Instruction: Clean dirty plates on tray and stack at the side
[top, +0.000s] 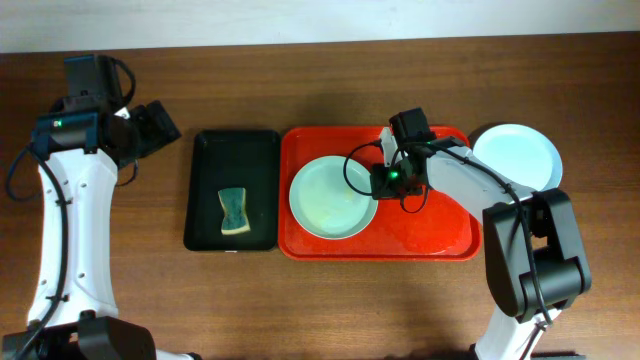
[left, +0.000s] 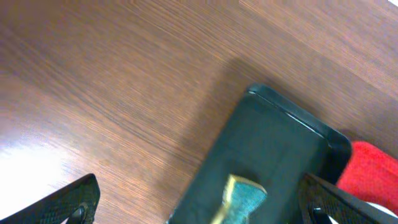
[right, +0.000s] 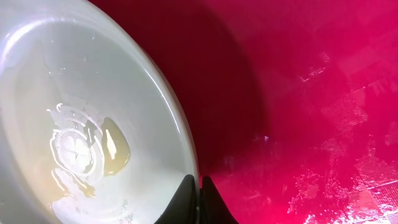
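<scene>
step: right gripper (top: 380, 180) sits at the right rim of the plate on the tray (top: 440, 235) — looks like a pinch on the rim to lift or steady the dish
right gripper state: clenched, fingertips meeting at the plate (right: 93, 124) edge in the wrist view — probably nipping the rim, hard to confirm
left gripper state: (left: 199, 205) spread wide, holding nothing, hovering just left of the black tray (top: 232, 160)
dirty plate: pale, left half of red tray, yellow smear near its centre
other plate: (top: 516, 155) off the tray on the table at right — stack spot, likely
sponge: (top: 234, 211) lying in black tray, untouched
next: left arm drops onto sponge, grips it, carries it to the plate while right steadies it
</scene>
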